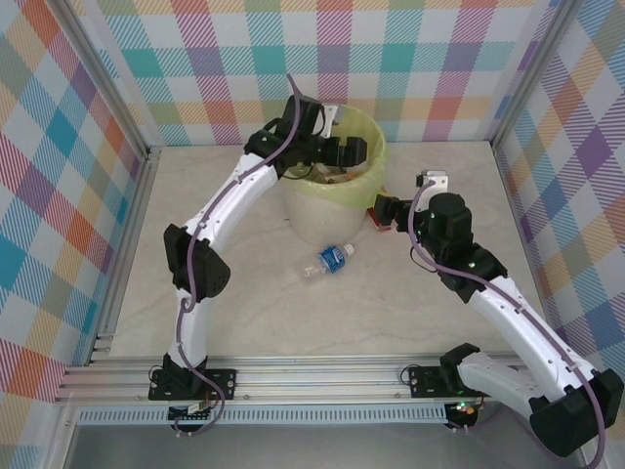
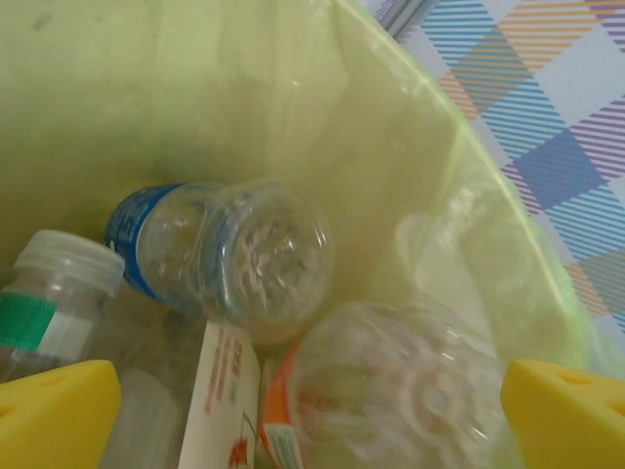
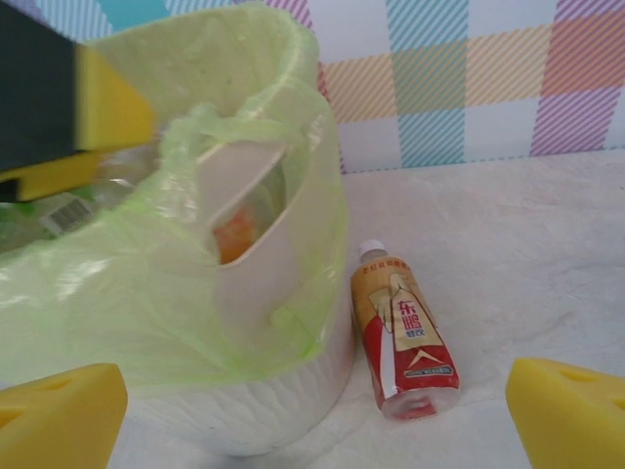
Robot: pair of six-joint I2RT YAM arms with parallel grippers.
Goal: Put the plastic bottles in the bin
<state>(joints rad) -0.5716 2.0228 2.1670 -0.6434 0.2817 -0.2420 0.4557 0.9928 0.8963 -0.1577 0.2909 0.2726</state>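
Pale marbled tabletop (image 3: 488, 225) bears a red-and-gold-labelled plastic bottle (image 3: 405, 337) beside the bag-lined off-white bin (image 3: 259, 278), likely light and slick, best pinched mid-body by the empty, wide-open right gripper (image 3: 312, 410).

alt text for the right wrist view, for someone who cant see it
A red-and-gold labelled plastic bottle lies on the table beside the off-white bin, whose yellow-green bag drapes over its rim. The right gripper is open and empty, its yellow fingertips at the bottom corners. A checked wall stands behind.
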